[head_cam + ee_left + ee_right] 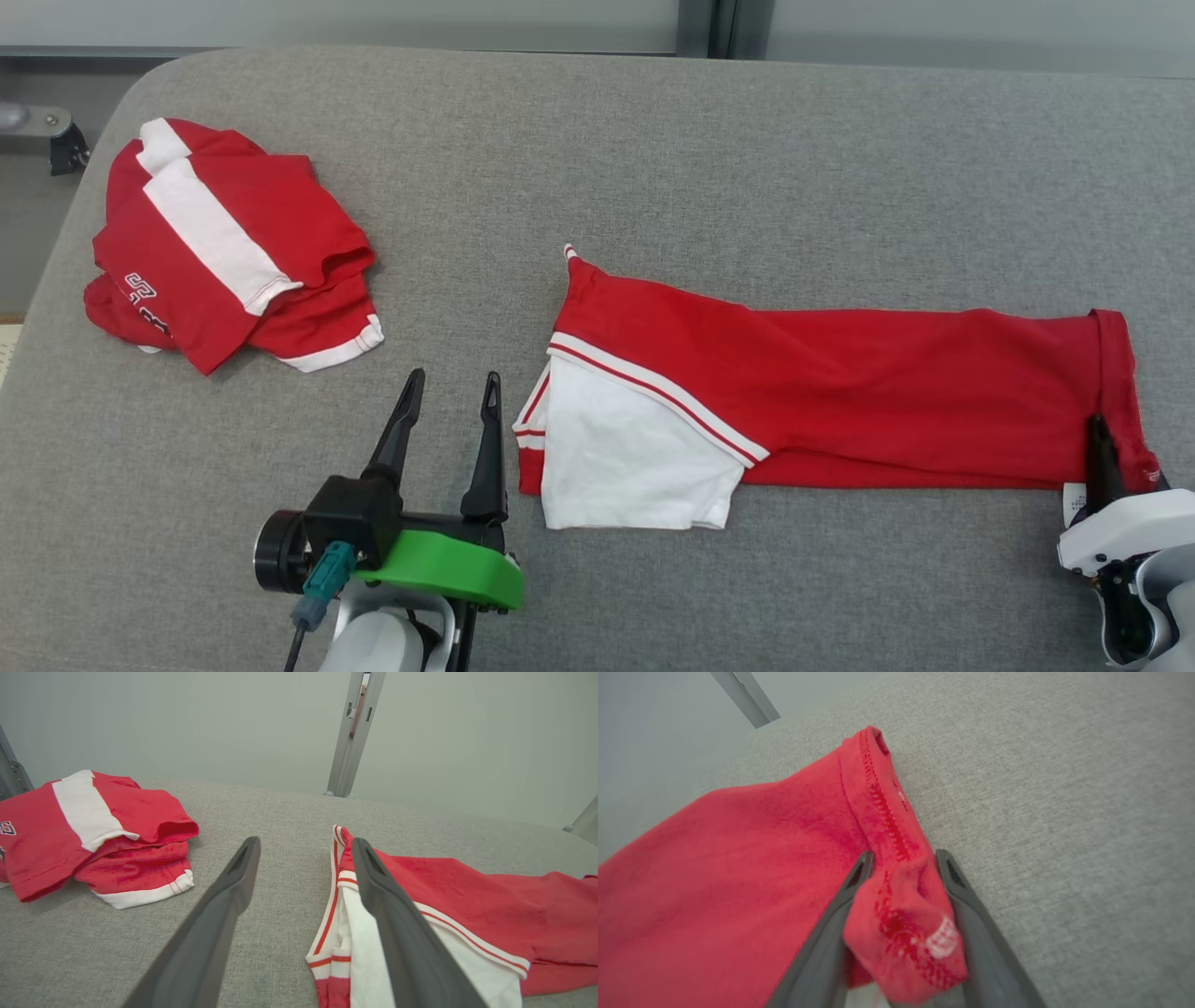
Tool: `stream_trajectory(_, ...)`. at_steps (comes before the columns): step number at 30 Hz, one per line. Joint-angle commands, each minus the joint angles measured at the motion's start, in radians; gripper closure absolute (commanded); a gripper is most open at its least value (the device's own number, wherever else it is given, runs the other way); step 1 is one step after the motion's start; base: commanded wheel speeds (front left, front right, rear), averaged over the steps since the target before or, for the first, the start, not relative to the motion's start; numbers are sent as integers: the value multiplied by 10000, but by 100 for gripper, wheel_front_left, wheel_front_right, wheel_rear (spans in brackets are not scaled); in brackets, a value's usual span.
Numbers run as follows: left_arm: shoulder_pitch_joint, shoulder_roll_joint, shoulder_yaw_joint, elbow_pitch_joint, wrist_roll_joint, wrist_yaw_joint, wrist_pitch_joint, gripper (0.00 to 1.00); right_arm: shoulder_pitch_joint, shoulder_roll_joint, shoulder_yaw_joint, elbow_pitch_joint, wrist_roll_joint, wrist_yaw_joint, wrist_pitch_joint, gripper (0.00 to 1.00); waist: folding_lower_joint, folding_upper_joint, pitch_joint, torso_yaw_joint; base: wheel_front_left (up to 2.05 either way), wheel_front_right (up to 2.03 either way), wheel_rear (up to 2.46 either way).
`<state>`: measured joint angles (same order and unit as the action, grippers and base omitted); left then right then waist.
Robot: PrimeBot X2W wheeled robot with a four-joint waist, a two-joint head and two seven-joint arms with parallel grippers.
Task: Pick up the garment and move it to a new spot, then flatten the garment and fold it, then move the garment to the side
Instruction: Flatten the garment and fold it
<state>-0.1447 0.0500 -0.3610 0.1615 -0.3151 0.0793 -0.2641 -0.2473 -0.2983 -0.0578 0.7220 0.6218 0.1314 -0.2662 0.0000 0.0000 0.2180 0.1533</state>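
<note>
Two grippers are bracketing the red shirt (887,392), which is lying with its long axis left to right across the grey cushion (653,168). My right gripper (905,855) is pinching the hem corner at the right end. My left gripper (454,376) is hanging spread open just beside the sleeve end, gripping nothing.

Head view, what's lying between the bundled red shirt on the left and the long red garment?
Only bare grey padding, seen in the head view; the open left gripper stands just below that gap.
</note>
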Motion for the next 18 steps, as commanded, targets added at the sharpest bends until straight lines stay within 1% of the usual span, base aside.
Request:
stream_trajectory(1,-151,15,6,1,-64,27,0,0,19,-36,53,69,27,-16,35,100,0,0,-37,-21,0,0,0)
stream_trajectory(6,-118,15,17,77,-82,31,0,0,45,-402,-268,128,-29,-27,25,100,0,0,-149,-52,0,0,0)
stream_trajectory(10,-30,16,104,123,-152,64,0,0,117,-806,-921,401,0,-25,8,100,0,0,-277,-65,0,0,0)
stream_trajectory(14,-10,16,130,157,-166,34,0,0,-16,-1321,-1716,823,-298,-21,7,100,0,0,-368,-76,0,0,0)
stream_trajectory(16,12,16,156,177,-180,19,1,0,-123,-1439,-1985,885,-439,-19,7,100,0,0,-438,-97,0,0,0)
stream_trajectory(18,41,16,198,131,-163,17,0,0,-197,-1431,-1949,724,-450,-18,7,100,0,0,-509,-137,0,0,0)
